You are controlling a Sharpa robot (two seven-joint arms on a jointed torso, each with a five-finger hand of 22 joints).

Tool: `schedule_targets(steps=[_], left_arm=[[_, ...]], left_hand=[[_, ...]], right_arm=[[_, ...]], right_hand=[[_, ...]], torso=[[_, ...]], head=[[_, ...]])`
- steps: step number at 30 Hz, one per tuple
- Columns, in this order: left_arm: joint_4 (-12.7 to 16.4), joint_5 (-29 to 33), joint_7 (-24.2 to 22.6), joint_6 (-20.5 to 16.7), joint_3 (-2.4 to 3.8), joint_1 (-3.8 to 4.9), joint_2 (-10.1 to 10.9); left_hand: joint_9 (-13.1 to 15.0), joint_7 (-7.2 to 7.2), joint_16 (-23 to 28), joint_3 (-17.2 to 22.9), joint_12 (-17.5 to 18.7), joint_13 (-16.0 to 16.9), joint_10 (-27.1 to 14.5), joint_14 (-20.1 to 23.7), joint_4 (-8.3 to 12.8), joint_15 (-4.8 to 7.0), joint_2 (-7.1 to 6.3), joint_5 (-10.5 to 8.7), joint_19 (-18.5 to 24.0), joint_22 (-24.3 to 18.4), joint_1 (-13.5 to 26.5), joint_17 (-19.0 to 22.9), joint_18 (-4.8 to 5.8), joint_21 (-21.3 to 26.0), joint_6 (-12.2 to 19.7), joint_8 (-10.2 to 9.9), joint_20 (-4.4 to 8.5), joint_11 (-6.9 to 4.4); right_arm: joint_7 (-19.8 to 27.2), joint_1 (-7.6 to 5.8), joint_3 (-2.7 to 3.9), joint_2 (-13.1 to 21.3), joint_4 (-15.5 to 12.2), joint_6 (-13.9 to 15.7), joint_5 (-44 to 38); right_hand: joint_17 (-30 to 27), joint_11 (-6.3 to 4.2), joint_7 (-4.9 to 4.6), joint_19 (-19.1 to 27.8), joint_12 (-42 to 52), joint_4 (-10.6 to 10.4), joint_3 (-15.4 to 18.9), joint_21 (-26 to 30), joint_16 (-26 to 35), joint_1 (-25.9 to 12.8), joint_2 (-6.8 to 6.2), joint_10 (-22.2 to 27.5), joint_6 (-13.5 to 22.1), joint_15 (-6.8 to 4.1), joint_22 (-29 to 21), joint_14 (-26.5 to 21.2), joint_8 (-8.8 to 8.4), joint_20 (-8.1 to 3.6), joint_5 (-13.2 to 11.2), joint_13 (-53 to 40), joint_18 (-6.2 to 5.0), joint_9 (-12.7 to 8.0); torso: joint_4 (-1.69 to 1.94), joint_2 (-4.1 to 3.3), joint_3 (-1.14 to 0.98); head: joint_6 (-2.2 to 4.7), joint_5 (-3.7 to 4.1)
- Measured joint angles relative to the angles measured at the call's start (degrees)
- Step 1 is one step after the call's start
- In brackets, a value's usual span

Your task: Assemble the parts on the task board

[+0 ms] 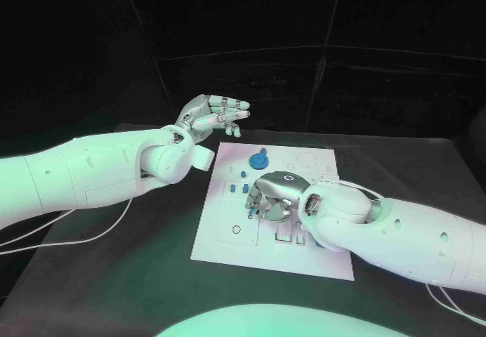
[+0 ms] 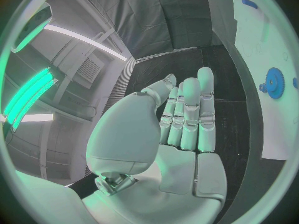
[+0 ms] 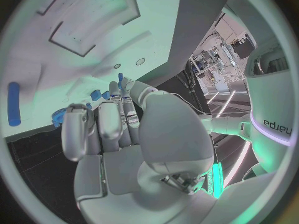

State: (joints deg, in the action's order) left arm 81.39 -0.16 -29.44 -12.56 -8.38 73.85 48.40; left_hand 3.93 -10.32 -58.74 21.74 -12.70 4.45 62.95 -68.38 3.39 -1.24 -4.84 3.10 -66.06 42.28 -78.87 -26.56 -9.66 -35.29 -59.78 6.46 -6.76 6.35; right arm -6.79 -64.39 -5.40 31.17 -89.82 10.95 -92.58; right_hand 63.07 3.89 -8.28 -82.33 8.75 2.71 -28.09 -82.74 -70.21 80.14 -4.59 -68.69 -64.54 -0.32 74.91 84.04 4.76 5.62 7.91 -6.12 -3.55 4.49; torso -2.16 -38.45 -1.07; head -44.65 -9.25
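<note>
The right robot hand (image 1: 272, 198) hangs low over the middle of the flat white rectangular task board (image 1: 231, 242), palm down, its silver fingers (image 3: 111, 118) bent toward the board's surface. They most likely pinch a small blue part. Just beside its fingertips, on the side toward the left arm, small blue parts (image 1: 238, 188) stand in the board; the right wrist view shows small blue pieces (image 3: 97, 94) close to the fingertips, and a long blue bar-shaped part (image 3: 14, 110) lying well apart on the white plate. Just beyond the right robot hand, a round blue toothed gear (image 1: 258, 162) sits on the board. The board lies on the black desk (image 1: 121, 281). Farther off, past the board's far corner on the left arm's side, the left robot hand (image 1: 215, 113) is raised above the desk, fingers (image 2: 190, 112) straight and close together, holding nothing. The left wrist view shows the blue gear (image 2: 274, 82) on the board beside this hand.
</note>
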Motion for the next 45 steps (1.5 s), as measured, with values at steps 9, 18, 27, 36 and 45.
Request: schedule_targets(steps=[9,18,27,36,45], left_arm=[[0.0,0.0,0.0,0.1,0.00,0.00,0.0],[0.0,0.0,0.0,0.2,0.00,0.00,0.0],[0.0,0.1,0.0,0.2,0.00,0.00,0.0],[0.0,0.1,0.1,0.3,0.00,0.01,0.1],[0.1,0.1,0.1,0.4,0.00,0.01,0.1]], left_hand=[[0.0,0.00,0.0,0.0,0.0,0.0,0.0,0.0,0.0,0.00,0.00,0.00,0.0,0.0,0.0,0.0,0.00,0.0,0.0,0.2,0.00,0.00],[0.0,0.00,0.0,0.0,0.0,0.0,0.0,0.0,0.0,0.00,0.00,0.00,0.0,0.0,0.0,0.0,0.00,0.0,0.0,0.2,0.00,0.00],[0.0,-0.21,0.0,-0.2,-0.2,0.0,0.0,0.0,-0.2,0.00,0.00,0.00,0.0,-0.1,0.0,0.1,0.00,0.0,0.2,0.2,0.00,0.00],[0.0,-0.21,0.0,-0.3,-0.2,0.0,-0.2,0.0,0.0,0.00,0.00,0.00,0.0,-0.1,0.0,0.0,0.00,0.0,0.2,0.2,0.00,-0.21],[0.0,-0.21,0.0,-0.3,-0.2,0.0,-0.2,0.0,0.0,0.00,0.00,0.00,0.0,-0.1,0.0,0.0,0.00,0.0,0.2,0.2,0.00,-0.21]], right_arm=[[-0.3,0.07,-0.03,-0.4,0.7,-1.1,-0.9],[-0.7,0.12,-0.09,-1.0,1.2,-2.0,-2.0],[-1.0,0.14,-0.15,-1.3,1.2,-2.8,-2.7],[-1.3,0.14,-0.13,-1.5,1.5,-3.2,-3.6],[-1.6,0.22,-0.27,-2.3,1.9,-3.7,-4.3]], right_hand=[[-0.2,0.00,0.00,0.0,0.0,0.1,-0.1,0.0,0.0,0.0,0.00,0.0,0.0,0.00,0.0,0.0,0.00,0.00,0.0,0.1,0.00,-0.1],[-0.2,0.00,0.00,0.0,0.0,0.1,-0.1,0.0,0.0,0.0,0.00,0.0,0.0,0.00,0.0,0.0,0.00,0.00,0.0,0.1,0.00,-0.2],[-0.3,0.21,0.01,0.0,-0.3,0.1,-0.1,0.0,0.0,-0.2,-0.23,-0.2,0.0,0.00,0.0,0.0,0.00,0.00,0.0,0.1,0.00,-0.2],[-0.3,0.21,0.02,0.0,-0.3,0.1,-0.1,0.0,0.0,-0.2,-0.23,-0.2,0.0,0.00,0.0,0.0,-0.03,0.00,0.0,0.1,0.00,-0.2],[-0.3,0.21,0.07,0.0,-0.3,0.1,-0.1,0.0,0.0,-0.2,-0.23,-0.2,0.1,0.00,0.0,0.0,-0.12,0.00,0.0,0.1,0.00,-0.2]], torso=[[-0.01,0.00,0.03],[0.00,-0.01,0.03],[0.01,-0.02,0.03],[0.01,-0.02,0.01],[0.01,0.00,0.02]], head=[[-0.19,-0.03],[-0.35,-0.01],[-0.51,0.03],[-0.60,-0.01],[-0.64,-0.07]])
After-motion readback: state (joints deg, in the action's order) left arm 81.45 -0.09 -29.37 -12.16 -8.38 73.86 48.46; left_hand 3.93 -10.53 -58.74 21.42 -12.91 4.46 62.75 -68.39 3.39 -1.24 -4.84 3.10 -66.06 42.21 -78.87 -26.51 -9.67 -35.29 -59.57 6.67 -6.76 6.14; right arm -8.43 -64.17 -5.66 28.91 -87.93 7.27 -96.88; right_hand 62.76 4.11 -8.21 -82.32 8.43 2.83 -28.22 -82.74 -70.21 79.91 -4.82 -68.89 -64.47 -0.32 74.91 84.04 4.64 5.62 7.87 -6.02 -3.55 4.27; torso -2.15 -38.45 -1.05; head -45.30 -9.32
